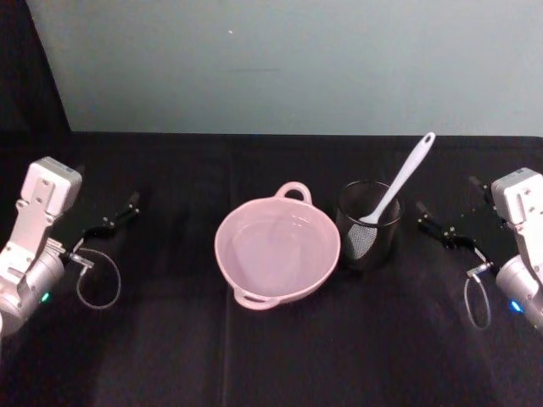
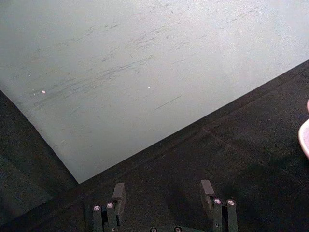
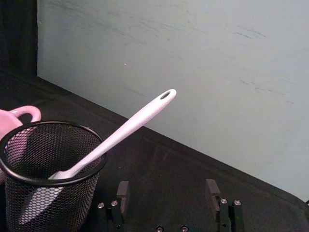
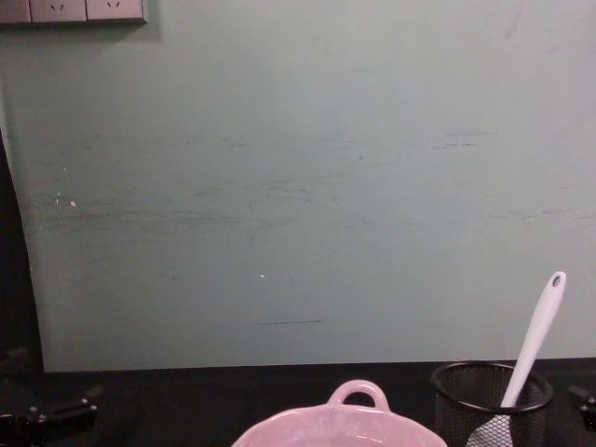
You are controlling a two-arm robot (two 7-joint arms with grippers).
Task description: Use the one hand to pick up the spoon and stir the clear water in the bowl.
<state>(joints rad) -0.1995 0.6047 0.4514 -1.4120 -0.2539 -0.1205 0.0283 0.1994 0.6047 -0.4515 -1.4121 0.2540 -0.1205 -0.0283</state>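
Observation:
The pale pink bowl (image 1: 219, 246) sits mid-table with its loop handle toward the back wall; its inside looks glossy. Just to its right stands a black wire-mesh cup (image 1: 368, 229) holding the white spoon (image 1: 400, 180), blade down and handle leaning up and right. In the right wrist view the spoon (image 3: 130, 128) slants out of the cup (image 3: 48, 193) close ahead of my right gripper (image 3: 167, 189), which is open and holds nothing. That right gripper (image 1: 441, 227) rests right of the cup. My left gripper (image 1: 114, 219) lies far left of the bowl, open (image 2: 163, 193).
A black cloth (image 1: 271, 356) covers the table, and a pale green wall (image 1: 297, 59) rises behind it. Cable loops (image 1: 97, 280) hang beside both wrists. Bare cloth lies in front of the bowl and between the left gripper and the bowl.

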